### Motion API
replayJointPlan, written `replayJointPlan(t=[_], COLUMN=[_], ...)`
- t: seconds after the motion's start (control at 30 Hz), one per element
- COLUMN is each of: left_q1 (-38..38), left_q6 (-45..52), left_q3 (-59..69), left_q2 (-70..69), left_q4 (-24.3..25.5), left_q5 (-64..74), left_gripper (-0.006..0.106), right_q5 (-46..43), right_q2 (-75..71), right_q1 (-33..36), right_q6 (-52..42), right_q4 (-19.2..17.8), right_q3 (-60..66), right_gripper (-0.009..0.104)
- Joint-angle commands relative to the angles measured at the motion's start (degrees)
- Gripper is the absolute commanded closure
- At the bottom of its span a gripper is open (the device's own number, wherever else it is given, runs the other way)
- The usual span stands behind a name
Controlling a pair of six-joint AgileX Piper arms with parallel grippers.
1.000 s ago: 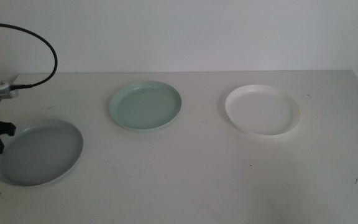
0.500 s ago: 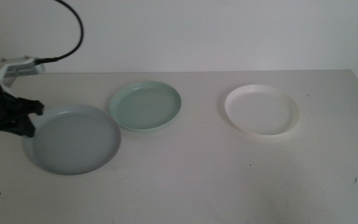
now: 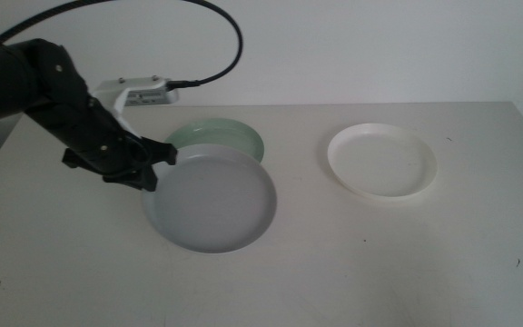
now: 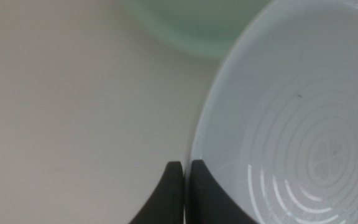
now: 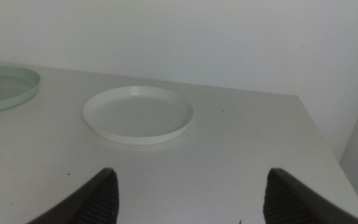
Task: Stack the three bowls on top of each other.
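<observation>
Whereas half a second ago it hung near the table's left edge, the grey bowl [image 3: 211, 199] now overlaps the mint bowl [image 3: 230, 136], carried by the left gripper [image 3: 149, 169]; the white bowl [image 3: 382, 163] is unmoved. Left wrist: jaws pinch the grey rim between them. Right wrist: right gripper [image 5: 190, 193] waits, jaws apart.

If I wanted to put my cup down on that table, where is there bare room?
Free: the strip between the grey bowl and the white bowl, and the near edge of the table. Crowded: where the left pincer carries the grey bowl over the mint bowl.
</observation>
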Motion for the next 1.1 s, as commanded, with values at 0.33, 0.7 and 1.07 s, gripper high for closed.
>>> replayJointPlan(t=[0.33, 0.7, 1.07], left_q1=[-7.6, -8.0, -10.9], left_q6=[-5.0, -5.0, -5.3], left_q3=[-1.5, -11.4, -13.5], left_q2=[-2.9, 5.4, 12.4], left_q4=[-5.3, -9.4, -10.0], left_q5=[-8.9, -0.1, -1.3], left_gripper=[0.100, 0.100, 0.100], right_q5=[-4.1, -4.1, -4.1], right_q2=[-1.6, -1.6, -1.6], right_q1=[-0.4, -0.4, -0.4], right_q6=[-0.5, -0.5, -0.5], right_q4=[-0.6, -0.6, -0.6], right_q3=[-0.3, -0.3, -0.3], right_gripper=[0.036, 0.036, 0.036])
